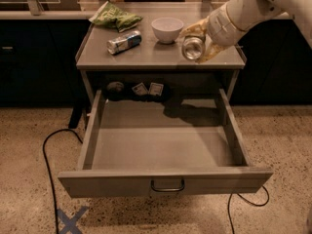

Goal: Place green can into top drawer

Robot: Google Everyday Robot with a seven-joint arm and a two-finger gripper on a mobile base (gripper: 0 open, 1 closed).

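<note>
My gripper is shut on the green can and holds it on its side just above the front right part of the cabinet top. The can's shiny silver end faces the camera, and its body is mostly hidden by the yellowish fingers. The top drawer is pulled fully open below. Its inside is bare, and the dark loop handle sits at the centre of its front panel. The can is behind the open drawer and above it, near the back right corner.
On the cabinet top stand a white bowl, a blue-and-white silver can lying down and a green snack bag. Small objects sit in the recess behind the drawer. A black cable and a blue tape cross lie on the floor.
</note>
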